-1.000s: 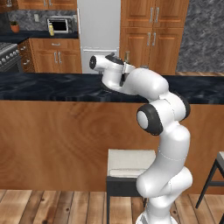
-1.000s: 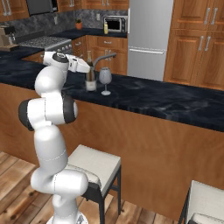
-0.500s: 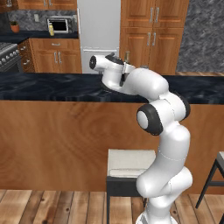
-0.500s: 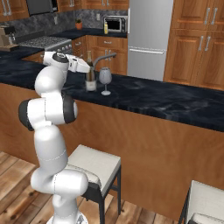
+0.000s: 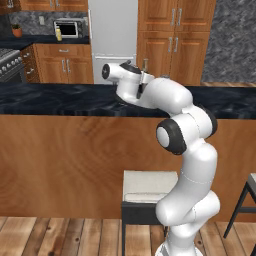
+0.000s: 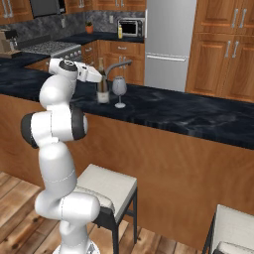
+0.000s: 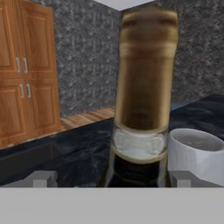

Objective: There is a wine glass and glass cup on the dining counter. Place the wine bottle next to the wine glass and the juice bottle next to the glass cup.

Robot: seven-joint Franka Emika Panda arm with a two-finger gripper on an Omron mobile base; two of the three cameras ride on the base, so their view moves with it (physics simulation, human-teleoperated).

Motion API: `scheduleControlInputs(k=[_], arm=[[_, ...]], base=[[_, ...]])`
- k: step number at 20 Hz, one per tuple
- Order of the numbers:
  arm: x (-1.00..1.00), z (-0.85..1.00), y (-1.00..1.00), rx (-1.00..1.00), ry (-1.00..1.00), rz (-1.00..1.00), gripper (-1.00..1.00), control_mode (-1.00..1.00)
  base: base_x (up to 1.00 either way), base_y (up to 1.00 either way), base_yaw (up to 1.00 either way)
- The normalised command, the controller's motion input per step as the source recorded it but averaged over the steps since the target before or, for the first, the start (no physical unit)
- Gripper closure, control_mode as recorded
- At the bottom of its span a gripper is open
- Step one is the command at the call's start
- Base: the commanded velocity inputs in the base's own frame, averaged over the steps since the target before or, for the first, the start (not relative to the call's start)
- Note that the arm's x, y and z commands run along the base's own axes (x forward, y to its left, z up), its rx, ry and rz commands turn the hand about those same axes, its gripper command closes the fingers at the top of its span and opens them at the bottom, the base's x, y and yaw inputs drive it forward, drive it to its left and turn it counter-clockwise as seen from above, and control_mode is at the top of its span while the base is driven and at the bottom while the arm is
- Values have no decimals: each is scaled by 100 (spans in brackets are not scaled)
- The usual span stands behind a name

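Black marbled dining counter [image 6: 188, 111] runs beneath the pincer [image 6: 101, 75]. Wine bottle [image 7: 143, 87], dark glass with a gold-foil neck, stands upright between the spread, non-touching fingers [image 7: 41, 178], long axis vertical. Clear stemmed wine glass [image 6: 119, 90] stands just beyond; a pale rounded rim, perhaps the glass cup [image 7: 197, 155], sits beside the bottle.

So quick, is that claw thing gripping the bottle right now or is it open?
Gripper: open, its two fingertips standing wide on either side of the wine bottle, not clamped on it.

Glossy black marbled dining counter [image 6: 188, 111], wooden front; gold-foil wine bottle [image 7: 146, 87] neck.
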Motion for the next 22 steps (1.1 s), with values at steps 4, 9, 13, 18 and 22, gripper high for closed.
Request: scheduleControlInputs(k=[4, 9, 13, 18, 22], arm=[[-1, 0, 7, -2, -1, 0, -100, -100], [-2, 0, 10, -4, -4, 0, -100, -100], [1, 0, 4, -4, -1, 0, -100, -100], [5, 0, 0, -4, 0, 0, -100, -100], [7, 0, -2, -2, 0, 0, -100, -100]], base=[[0, 0, 0], [0, 0, 0], [0, 0, 0], [0, 0, 0], [0, 0, 0]])
